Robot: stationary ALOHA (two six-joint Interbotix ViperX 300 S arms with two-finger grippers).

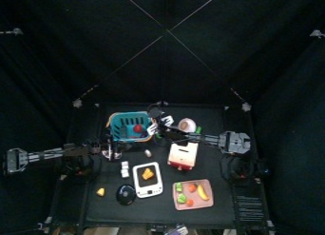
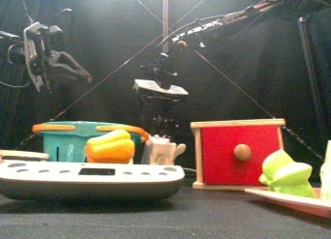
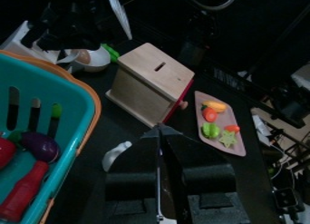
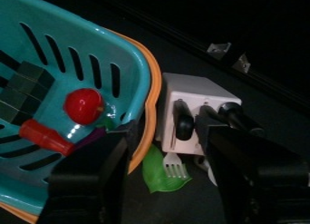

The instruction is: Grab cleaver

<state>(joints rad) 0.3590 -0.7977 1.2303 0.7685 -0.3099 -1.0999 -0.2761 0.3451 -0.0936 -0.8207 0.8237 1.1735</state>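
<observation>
Right claw [image 4: 169,178] jaws apart, just over cleaver [image 4: 184,121] handle in white knife block [image 4: 201,90]; black table [image 1: 95,216], black curtains [image 1: 76,48].

The top view looks down at a slant from high above, so the desk [image 1: 159,196] sits small in the lower middle of its picture. The front view sits at desk height at the front edge, looking level across; a scale [image 2: 91,180] fills its near foreground. Both show the teal basket [image 1: 128,126] and the wooden box [image 1: 184,156]. The left wrist view looks down from well above the desk along its arm, taking in the basket, the box and a tray of toy food [image 3: 220,123]. The right wrist view hangs very close over the basket's rim and the white knife block [image 4: 198,112] just beside it.
</observation>
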